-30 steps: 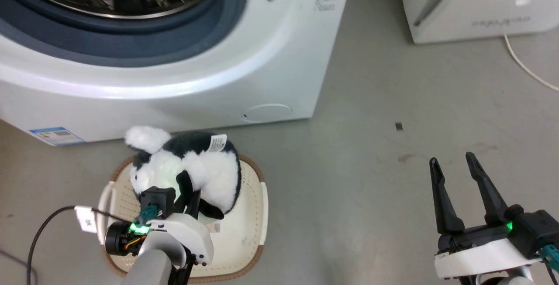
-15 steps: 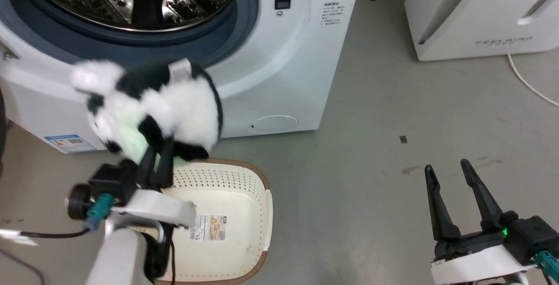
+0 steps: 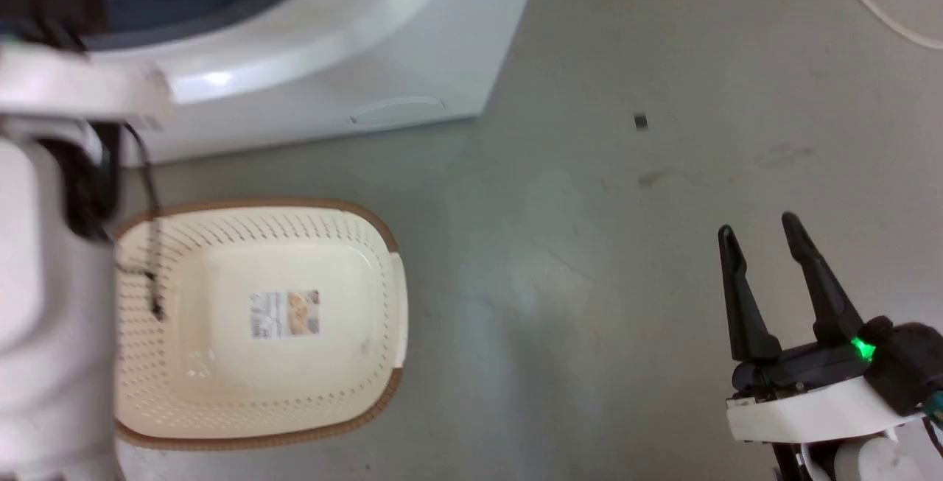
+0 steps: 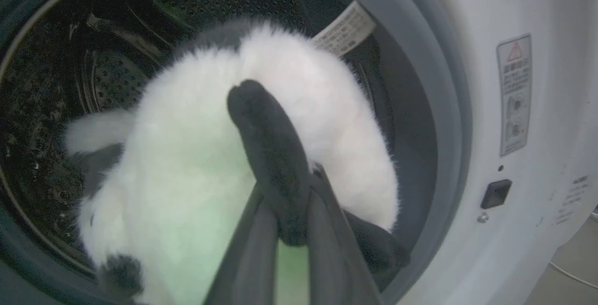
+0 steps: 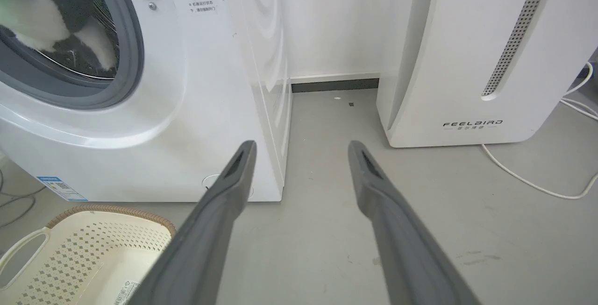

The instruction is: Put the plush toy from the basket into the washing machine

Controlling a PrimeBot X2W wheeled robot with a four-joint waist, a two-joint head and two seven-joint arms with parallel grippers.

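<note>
The plush toy (image 4: 210, 146) hangs in the round mouth of the washing machine (image 4: 537, 39), its white tag up and the shiny drum (image 4: 56, 85) behind it. My left gripper (image 4: 289, 183) is shut on one of its black limbs. In the right wrist view the plush toy (image 5: 32, 15) shows inside the grey gasket (image 5: 131, 53). The basket (image 3: 258, 203) stands on the floor before the washing machine (image 3: 331, 46), holding just its paper label (image 3: 284, 314). My right gripper (image 3: 759, 223) stays low at the right, open, nothing between its fingers.
My pale left forearm (image 3: 44, 304) rises along the left edge, and a dark cable (image 3: 151, 245) hangs from it over the basket. The white FEELBIRD appliance (image 5: 467, 62) stands right of the washer, with a white cord (image 5: 528, 181) on the grey floor (image 3: 552, 282).
My left gripper has carried the plush toy up from just above the basket into the washer's mouth. The head camera has shifted. The right gripper has kept its place.
</note>
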